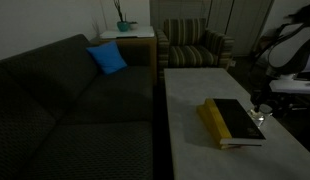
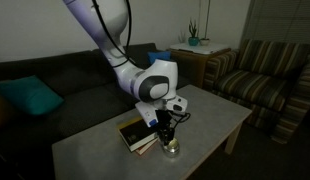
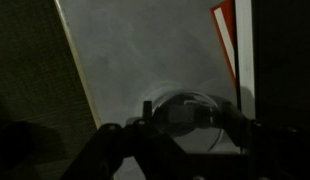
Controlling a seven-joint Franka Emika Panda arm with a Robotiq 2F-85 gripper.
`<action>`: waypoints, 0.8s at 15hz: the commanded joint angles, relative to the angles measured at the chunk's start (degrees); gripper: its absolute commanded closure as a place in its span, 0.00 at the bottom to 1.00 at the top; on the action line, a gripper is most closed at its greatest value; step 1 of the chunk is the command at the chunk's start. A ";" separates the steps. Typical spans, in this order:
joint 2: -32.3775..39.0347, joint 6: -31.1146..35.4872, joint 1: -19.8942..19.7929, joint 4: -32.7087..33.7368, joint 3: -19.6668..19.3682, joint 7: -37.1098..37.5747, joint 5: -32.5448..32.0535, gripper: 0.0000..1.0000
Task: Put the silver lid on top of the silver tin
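Observation:
The silver lid is a round grey disc lying flat between my gripper's two fingers, which are shut on its rim. In an exterior view the gripper hangs straight down just above the small shiny silver tin on the table, beside the book. A curved rim shows just under the lid; I cannot tell whether lid and tin touch. From the opposite side, the gripper is at the table's right edge and the tin is a small shiny glint under it.
A black-and-yellow book lies on the pale table right next to the tin. A dark couch with a blue cushion runs along one side. A striped armchair stands beyond the table's end.

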 commanded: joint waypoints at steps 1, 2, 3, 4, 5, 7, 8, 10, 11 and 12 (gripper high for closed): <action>5.34 -8.30 -2.91 9.70 1.45 -2.81 1.25 0.56; 6.58 -9.87 -3.23 11.93 1.40 -2.86 1.24 0.56; 8.02 -11.30 -3.46 14.44 1.28 -2.79 1.18 0.56; 9.07 -12.40 -3.62 16.40 1.21 -2.64 1.16 0.56; 10.22 -13.37 -3.66 18.56 1.04 -2.38 1.06 0.56; 12.14 -15.49 -3.67 22.51 0.92 -2.42 0.73 0.56; 13.15 -16.82 -3.83 24.60 0.94 -2.79 0.54 0.56; 15.45 -20.28 -4.21 29.55 1.22 -3.29 -0.16 0.56; 13.22 -20.63 -3.92 26.92 0.92 -3.80 0.03 0.56; 12.73 -21.16 -3.92 26.71 0.91 -4.03 -0.11 0.56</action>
